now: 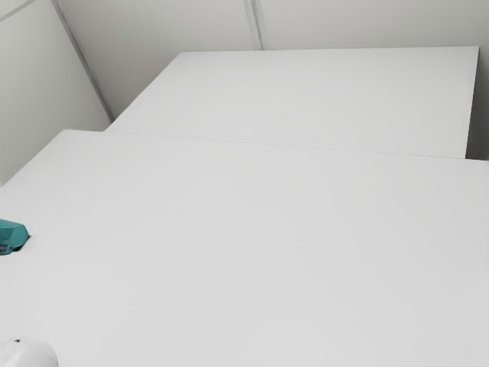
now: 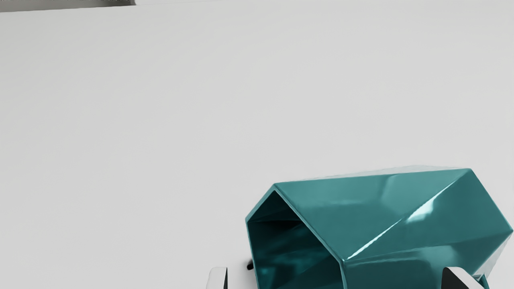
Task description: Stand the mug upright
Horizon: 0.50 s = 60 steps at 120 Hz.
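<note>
Room: pale walls [image 1: 160, 27] with a grey strip [image 1: 256, 27] at upper centre of the exterior view, and a white panel [image 1: 306, 95] beyond the table.
Table: plain white surface [image 1: 267, 252], spreading across most of the exterior view.
Mug: teal, faceted, lying on its side [image 2: 385, 216]; at the left edge of the exterior view, just below mid-height. Its mouth [image 2: 297, 249] opens sideways, so it is not upright.
Fingers: wide apart [image 2: 217, 278], not closed on the mug; in the wrist view one tip is beyond the open mouth, the other overlaps the body.
White rounded shape: lower left corner of the exterior view [image 1: 28, 354], probably part of the arm.
Dark speck: near the mouth's rim [image 2: 250, 265]; cannot tell what it is.
Slip risk: slanted, glossy facets could make the mug twist or squirt out of a grip.
Contact risk: lowering as now aligned could land a tip on the body and shove or roll it.
Tipping risk: released while tilted, it could fall back over.
Writing: no brand, label or lettering legible on the mug.
</note>
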Each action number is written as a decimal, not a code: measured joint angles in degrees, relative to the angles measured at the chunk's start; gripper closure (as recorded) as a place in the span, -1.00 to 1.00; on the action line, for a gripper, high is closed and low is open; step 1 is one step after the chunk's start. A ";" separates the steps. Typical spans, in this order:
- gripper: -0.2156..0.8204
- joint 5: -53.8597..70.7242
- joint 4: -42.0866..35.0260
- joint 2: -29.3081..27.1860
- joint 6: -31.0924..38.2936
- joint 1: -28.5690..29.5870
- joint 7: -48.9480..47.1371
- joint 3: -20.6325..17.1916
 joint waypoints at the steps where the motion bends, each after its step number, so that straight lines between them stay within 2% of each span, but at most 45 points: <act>1: -0.53 -0.02 -0.05 0.01 0.00 -0.05 0.05 0.00; 26: -0.50 -0.55 -3.02 -0.86 0.10 -0.63 1.10 -0.02; 34: -0.43 -0.61 -3.98 -1.58 0.18 -0.70 1.36 -0.01; 40: -0.29 -0.64 -4.34 -2.19 0.31 -1.02 1.55 0.00; 60: 0.38 -0.74 -4.43 -4.06 0.87 -2.16 2.04 -0.08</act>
